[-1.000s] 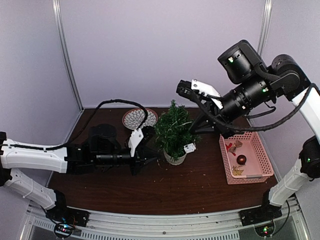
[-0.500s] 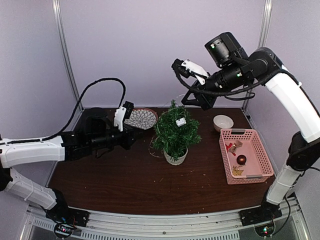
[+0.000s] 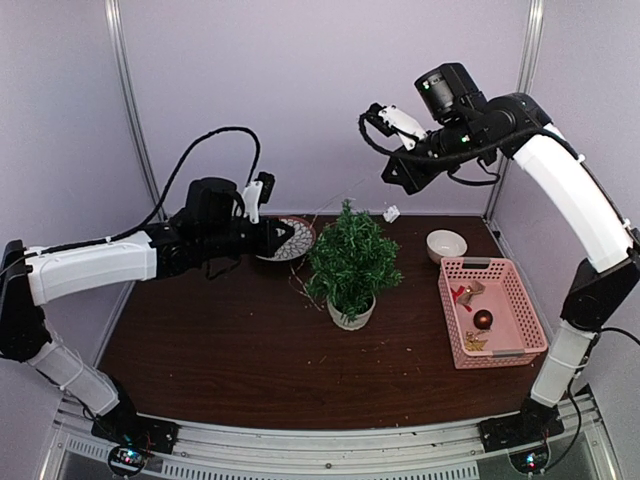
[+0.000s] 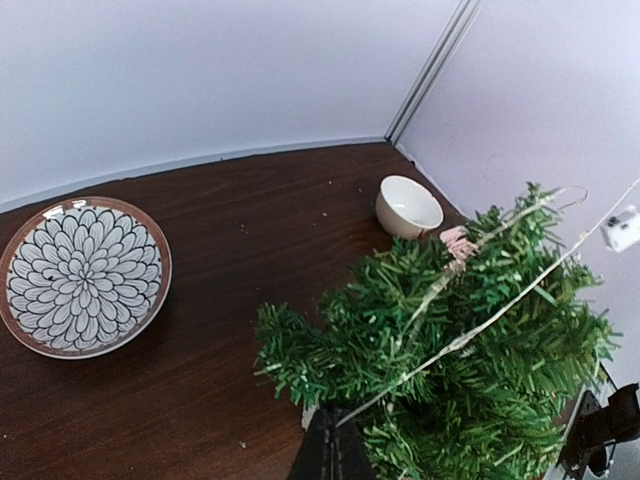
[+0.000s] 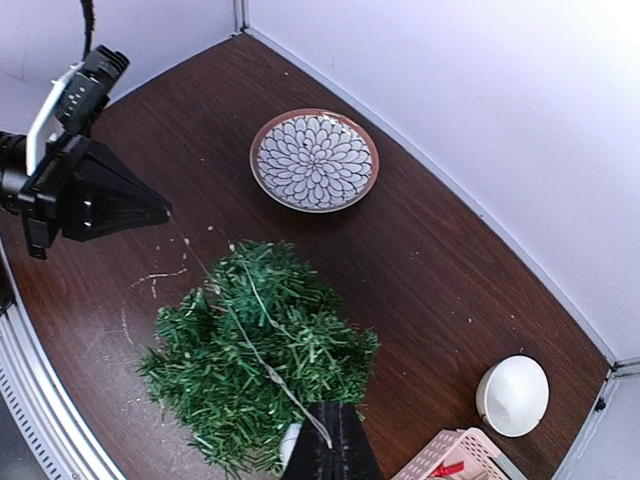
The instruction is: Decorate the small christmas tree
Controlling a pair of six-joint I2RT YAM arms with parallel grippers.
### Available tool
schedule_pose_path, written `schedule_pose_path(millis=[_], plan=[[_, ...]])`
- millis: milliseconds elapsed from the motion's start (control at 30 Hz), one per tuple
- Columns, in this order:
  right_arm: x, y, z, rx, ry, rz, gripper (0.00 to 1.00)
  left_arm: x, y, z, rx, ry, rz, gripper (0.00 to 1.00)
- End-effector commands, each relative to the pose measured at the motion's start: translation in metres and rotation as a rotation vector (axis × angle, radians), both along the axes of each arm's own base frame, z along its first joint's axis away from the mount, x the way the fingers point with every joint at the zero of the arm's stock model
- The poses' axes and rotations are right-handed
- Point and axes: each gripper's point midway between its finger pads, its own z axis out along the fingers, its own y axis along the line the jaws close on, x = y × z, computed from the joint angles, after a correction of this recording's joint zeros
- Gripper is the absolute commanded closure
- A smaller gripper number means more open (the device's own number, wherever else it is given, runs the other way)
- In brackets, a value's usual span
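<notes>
The small christmas tree (image 3: 350,260) stands in its white pot (image 3: 350,318) mid-table; it also shows in the left wrist view (image 4: 450,350) and the right wrist view (image 5: 250,350). A thin light wire (image 4: 480,325) runs taut over the treetop (image 5: 260,340) between both grippers, with a small white tag (image 3: 391,212) hanging from it. My left gripper (image 3: 285,240) is left of the tree, shut on the wire's end (image 4: 335,440). My right gripper (image 3: 395,178) is high above and behind the tree, shut on the other end (image 5: 335,440).
A patterned plate (image 3: 300,228) lies at the back left, partly behind the left gripper. A white bowl (image 3: 446,244) sits at the back right. A pink basket (image 3: 524,300) on the right holds a red ball (image 3: 483,319) and other ornaments. Small pale specks litter the table.
Both arms have moved back. The left gripper went from in front of the tree to back-left. The right arm pulled back, and the wire came up over the treetop.
</notes>
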Motion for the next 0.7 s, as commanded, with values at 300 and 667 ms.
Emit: schedule_pose_path(millis=[300,667], plan=[[0.029,-0.033,-0.031,-0.033,0.078,-0.132,1.0,0.031,-0.009,0.01,-0.022,-0.008,-0.057,1.0],[-0.045,-0.049,-0.046,0.026,0.14,0.042,1.0,-0.027,-0.018,0.018,0.031,-0.166,-0.395,1.0]])
